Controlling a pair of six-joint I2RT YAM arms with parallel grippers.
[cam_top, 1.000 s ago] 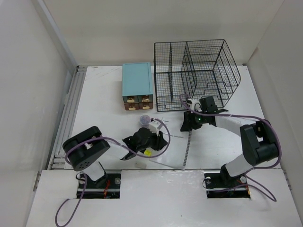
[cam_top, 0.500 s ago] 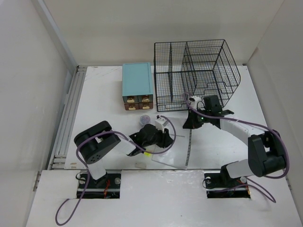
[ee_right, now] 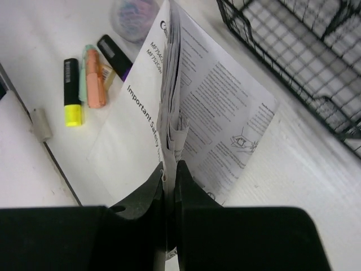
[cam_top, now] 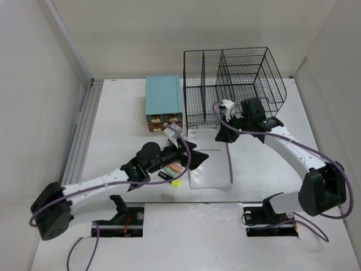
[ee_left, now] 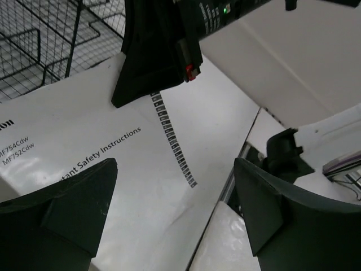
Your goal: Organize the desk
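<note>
Desk far from sorted. Booklet pinched by right gripper before wire rack, unfiled. Left gripper spread wide; markers loose near rack.

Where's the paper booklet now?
Top view, centre-right: the booklet is held up over the desk in front of the wire rack, its far edge pinched in the right gripper.

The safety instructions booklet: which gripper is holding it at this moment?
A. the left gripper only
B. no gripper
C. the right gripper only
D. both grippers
C: the right gripper is shut on the edge of the safety instructions booklet, with the pages pinched between its fingers. The left gripper stands open above the booklet with nothing between its fingers.
</note>
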